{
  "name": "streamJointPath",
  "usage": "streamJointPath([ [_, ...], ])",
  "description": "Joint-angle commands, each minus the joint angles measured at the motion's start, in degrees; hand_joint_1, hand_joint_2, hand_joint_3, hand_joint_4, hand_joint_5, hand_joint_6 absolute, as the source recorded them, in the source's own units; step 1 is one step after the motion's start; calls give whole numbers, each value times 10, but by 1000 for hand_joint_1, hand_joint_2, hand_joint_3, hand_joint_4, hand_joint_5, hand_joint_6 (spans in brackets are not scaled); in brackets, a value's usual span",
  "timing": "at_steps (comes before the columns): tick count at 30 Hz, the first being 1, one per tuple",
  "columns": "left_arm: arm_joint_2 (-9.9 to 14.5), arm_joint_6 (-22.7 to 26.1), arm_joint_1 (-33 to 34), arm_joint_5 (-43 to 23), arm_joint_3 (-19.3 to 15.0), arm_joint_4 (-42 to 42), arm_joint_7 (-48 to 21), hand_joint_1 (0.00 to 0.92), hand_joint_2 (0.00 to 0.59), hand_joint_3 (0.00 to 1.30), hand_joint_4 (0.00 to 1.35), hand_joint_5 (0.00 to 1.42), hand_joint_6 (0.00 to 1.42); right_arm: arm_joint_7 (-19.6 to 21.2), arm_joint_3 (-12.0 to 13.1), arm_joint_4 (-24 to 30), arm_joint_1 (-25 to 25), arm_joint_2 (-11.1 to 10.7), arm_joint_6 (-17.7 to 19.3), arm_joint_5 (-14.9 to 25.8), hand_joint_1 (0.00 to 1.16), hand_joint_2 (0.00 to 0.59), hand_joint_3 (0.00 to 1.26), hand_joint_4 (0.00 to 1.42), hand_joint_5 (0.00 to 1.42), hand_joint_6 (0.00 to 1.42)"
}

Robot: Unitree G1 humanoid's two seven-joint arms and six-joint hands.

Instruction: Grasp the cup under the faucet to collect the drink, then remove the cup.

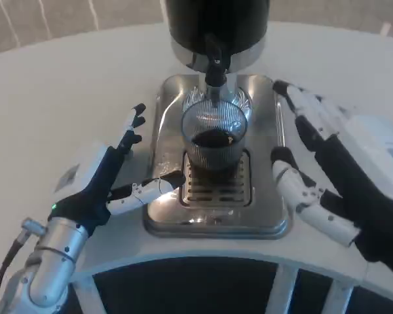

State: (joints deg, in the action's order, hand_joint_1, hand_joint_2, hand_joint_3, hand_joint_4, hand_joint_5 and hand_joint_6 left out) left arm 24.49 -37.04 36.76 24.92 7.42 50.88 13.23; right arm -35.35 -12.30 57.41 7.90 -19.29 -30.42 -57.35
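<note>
Our left hand [108,180] and right hand [327,170] flank the cup [214,137], fingers spread, holding nothing; the upright, part-filled cup stands on the drip tray [164,118] beneath the faucet [215,62], nearer our left thumb.

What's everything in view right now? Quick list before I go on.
cup: one, clear ribbed, dark drink in the bottom, standing on the tray's grate under the faucet
faucet: one, black, directly above the cup
dispenser: one, black with silver base, top centre
drip tray: one, silver, slotted grate, table centre
table: one, white
left hand: one, white and black, left of the tray, fingers spread
right hand: one, right of the tray, fingers spread, holding nothing
</note>
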Motion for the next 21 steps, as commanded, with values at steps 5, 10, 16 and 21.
streamJointPath([
  [5, -2, -4, 5, -15, -1, 10, -4, 180, 40, 0, 0, 185, 275, -47, -26, 19, -53, 40, 46, -64, 0, 586, 0, 0, 0, 0],
  [10, -1, -4, 5, -21, -1, 10, -5, 179, 40, 0, 0, 186, 273, -58, -28, 10, -97, 54, 83, -89, 0, 586, 0, 0, 0, 0],
  [16, 1, -3, 2, -26, -4, 8, -6, 179, 40, 0, 0, 187, 270, -66, -23, 0, -119, 58, 127, -128, 0, 586, 0, 0, 0, 0],
  [21, 1, -3, 1, -28, -5, 7, -7, 179, 44, 0, 0, 187, 269, -79, -10, 1, -126, 62, 163, -158, 0, 586, 0, 0, 0, 0],
])
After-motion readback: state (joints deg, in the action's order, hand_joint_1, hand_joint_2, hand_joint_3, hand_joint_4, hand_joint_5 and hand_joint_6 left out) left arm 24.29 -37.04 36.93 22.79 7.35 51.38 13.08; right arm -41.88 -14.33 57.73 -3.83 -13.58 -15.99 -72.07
